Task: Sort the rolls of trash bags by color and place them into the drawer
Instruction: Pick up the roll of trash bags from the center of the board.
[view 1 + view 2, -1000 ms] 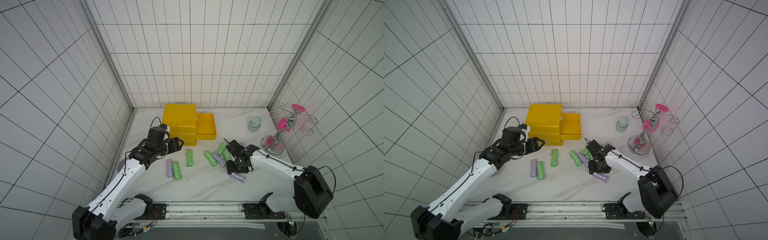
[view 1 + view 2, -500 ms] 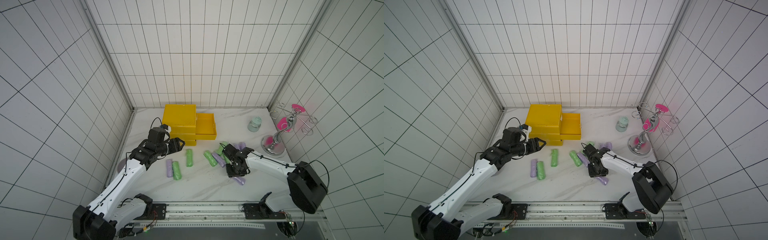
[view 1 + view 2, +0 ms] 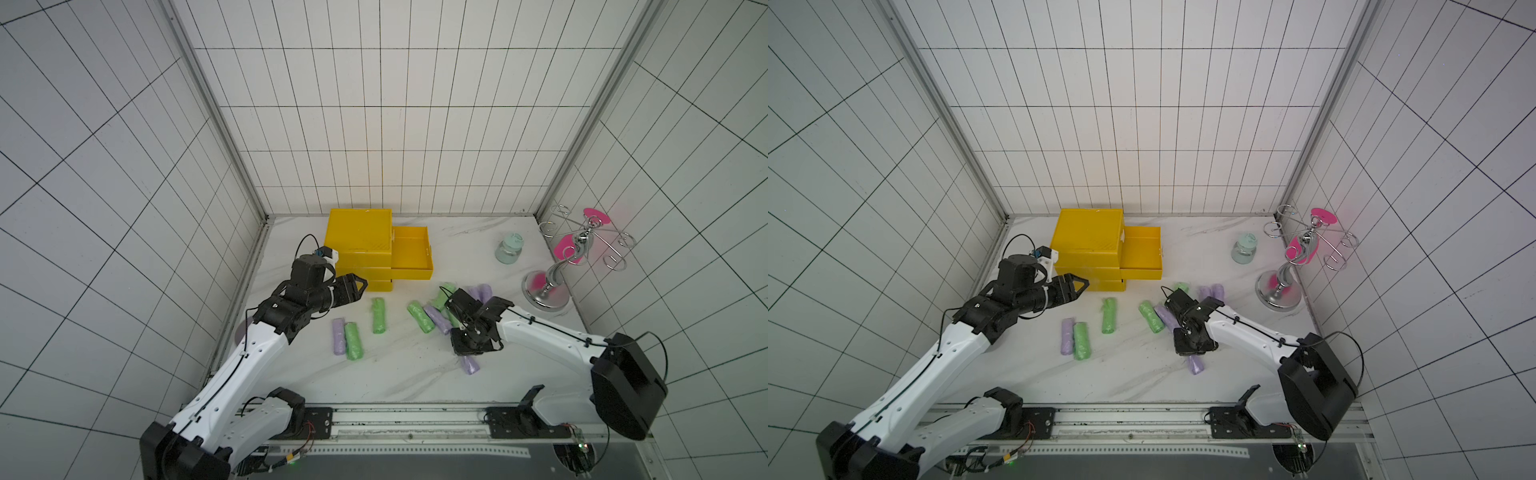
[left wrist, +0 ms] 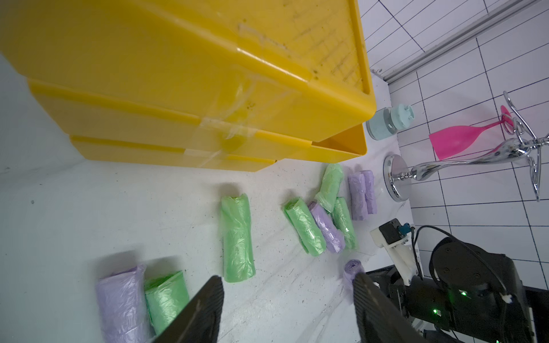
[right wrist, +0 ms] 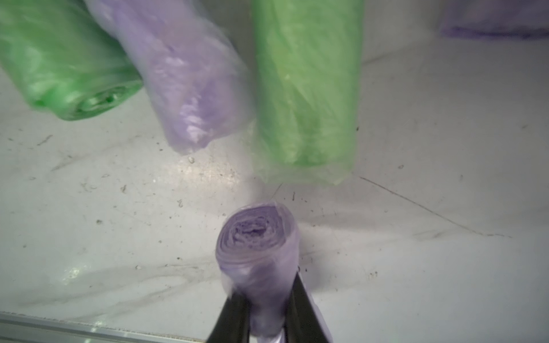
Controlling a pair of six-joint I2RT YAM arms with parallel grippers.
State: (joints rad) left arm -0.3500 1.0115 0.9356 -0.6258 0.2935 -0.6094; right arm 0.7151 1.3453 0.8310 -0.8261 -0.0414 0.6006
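Observation:
My right gripper [image 5: 267, 297] is shut on a purple roll [image 5: 258, 246], whose end sticks out past the fingers; from above, that roll [image 3: 469, 365] pokes out under the right gripper [image 3: 471, 345] near the table's front. Green [image 3: 419, 316] and purple [image 3: 436, 319] rolls lie just behind it, and two purple ones [image 3: 480, 292] further back. Left of them are a lone green roll [image 3: 378, 316] and a purple-green pair [image 3: 345, 338]. The yellow drawer [image 3: 409, 253] stands pulled open. My left gripper [image 3: 359, 286] hovers open and empty by the cabinet's front corner.
The yellow cabinet [image 3: 361, 241] fills the back left. A mint jar [image 3: 509, 248] stands at the back right, beside a chrome glass rack [image 3: 544, 291] holding a pink glass [image 3: 567, 245]. The arms' mounting rail [image 3: 415, 419] runs along the front edge.
My right gripper has stayed low over the front purple roll and its jaws have closed on it. The left arm has barely moved.

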